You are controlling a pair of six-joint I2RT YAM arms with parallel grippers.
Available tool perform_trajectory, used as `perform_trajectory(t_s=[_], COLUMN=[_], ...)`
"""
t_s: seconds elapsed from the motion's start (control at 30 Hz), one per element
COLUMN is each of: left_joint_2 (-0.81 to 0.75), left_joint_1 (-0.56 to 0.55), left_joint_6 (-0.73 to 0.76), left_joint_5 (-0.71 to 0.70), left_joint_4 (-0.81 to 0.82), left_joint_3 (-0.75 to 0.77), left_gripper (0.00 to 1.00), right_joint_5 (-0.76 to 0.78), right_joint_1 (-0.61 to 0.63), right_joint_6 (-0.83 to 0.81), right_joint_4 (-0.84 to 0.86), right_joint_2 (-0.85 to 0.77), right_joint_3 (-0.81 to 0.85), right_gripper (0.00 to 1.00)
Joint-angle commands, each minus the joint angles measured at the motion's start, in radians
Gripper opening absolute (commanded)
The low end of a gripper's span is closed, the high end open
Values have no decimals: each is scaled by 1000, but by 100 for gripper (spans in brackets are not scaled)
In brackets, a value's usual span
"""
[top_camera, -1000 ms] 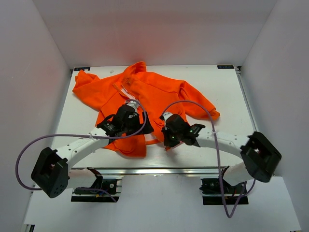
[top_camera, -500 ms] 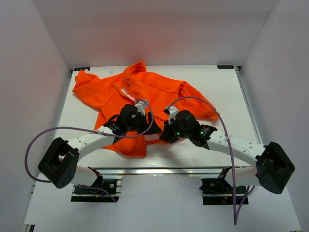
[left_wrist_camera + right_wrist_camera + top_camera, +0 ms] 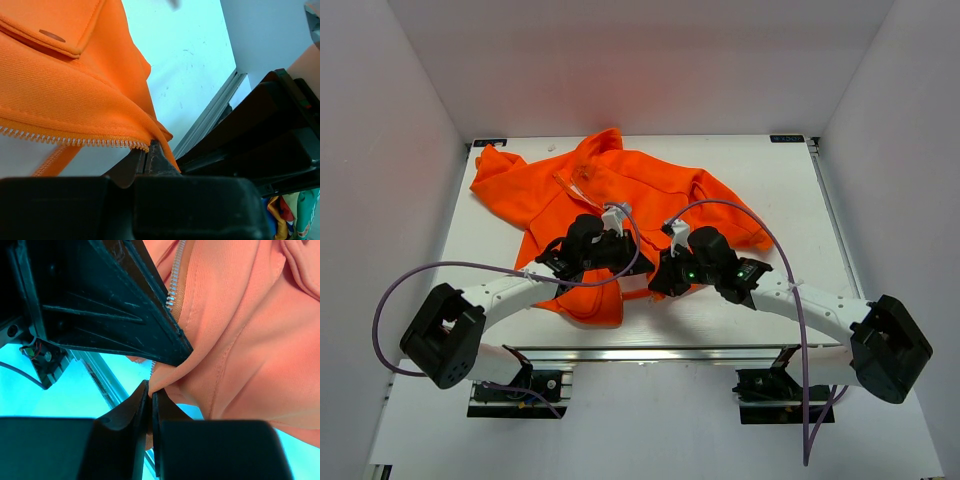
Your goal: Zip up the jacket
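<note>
Left tool (image 3: 146, 152), right tool (image 3: 150, 390) — both tight on jacket (image 3: 650, 185) hem, pinch points hidden from above

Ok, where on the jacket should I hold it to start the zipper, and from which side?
Grip the jacket at the bottom hem corners, where the zipper teeth end, coming from the near side: the hem faces that way, so both ends lie exposed there. The left gripper and right gripper are pinched shut at those spots.
</note>
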Motion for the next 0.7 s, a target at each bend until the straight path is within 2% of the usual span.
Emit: perform_trajectory(t_s=[0.0, 0.1, 0.13, 0.33, 0.5, 0.53, 0.67], left_joint_2=[-25, -50, -56, -79, -88, -93, -111], left_joint_1=[3, 3, 3, 3, 1, 1, 3], left_joint_6=[3, 14, 19, 72, 134, 146, 161], left_joint_5=[17, 8, 8, 47, 80, 80, 54], left_joint_4=[67, 60, 56, 56, 1, -9, -42], left_joint_3=[6, 6, 7, 6, 30, 35, 36], left_gripper=[0, 0, 0, 0, 0, 0, 0], right_joint_5=[-61, -44, -40, -53, -53, -55, -49], right_joint_1=[3, -1, -3, -1, -1, -1, -1], right_joint_6=[22, 43, 49, 51, 40, 34, 45], right_joint_4=[16, -1, -1, -1, -30, -43, -70], right_joint_2=[-14, -7, -9, -10, -20, -20, -14], right_joint_3=[-2, -4, -7, -6, 25, 40, 57], right_gripper=[11, 14, 22, 34, 40, 43, 46])
